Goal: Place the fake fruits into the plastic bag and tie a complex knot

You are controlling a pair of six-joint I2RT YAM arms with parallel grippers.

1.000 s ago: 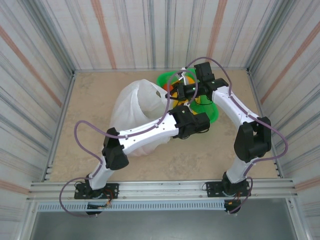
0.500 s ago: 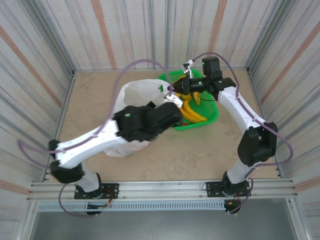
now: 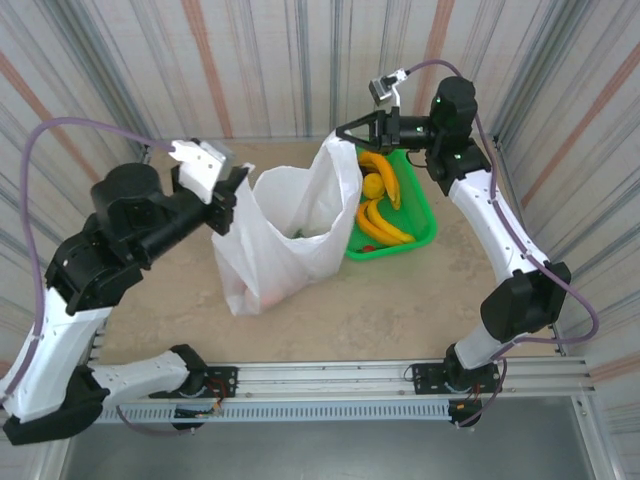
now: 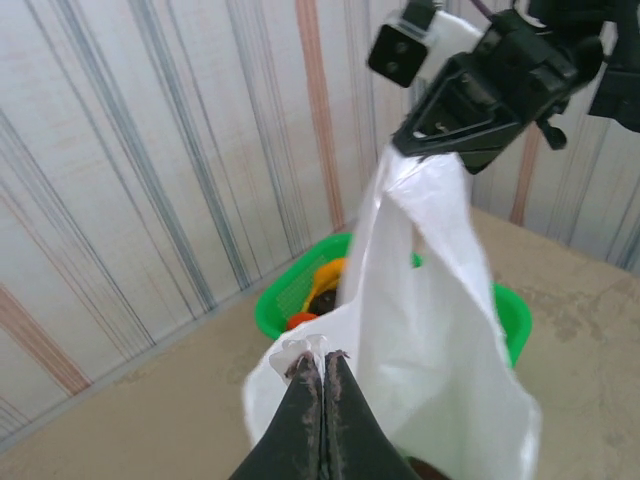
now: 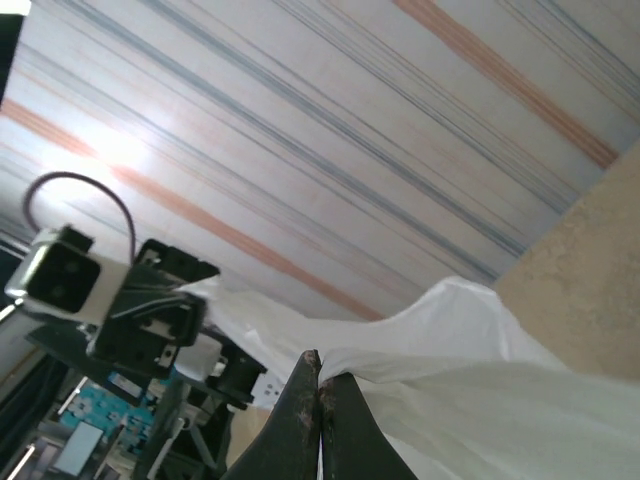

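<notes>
Since a second ago, both arms have been swung up and apart from their low, crossed posture over the basket, and the plastic bag (image 3: 290,215) has been drawn up with them. The left gripper (image 3: 236,190) is now clenched on the bag's rim on its own side. In the left wrist view its fingertips (image 4: 303,385) are seen pressed together with a pinch of white film caught at their ends. The right gripper (image 3: 343,131) is likewise clamped on the opposite handle strip and is held at about the same height as the left one. In the right wrist view the film is seen nipped between its closed tips. Between the two grippers the bag hangs stretched, with its mouth pulled open and its bottom apparently resting on the table below the left gripper. Below the right gripper, just beyond the bag, the green basket (image 3: 428,222) is found, with bananas (image 3: 385,228) and a round yellow fruit (image 3: 372,185) left in it. No knot has been formed. Loading is judged unfinished. With both grippers occupied, one side of the bag would have to be released before another fruit could be fetched.
</notes>
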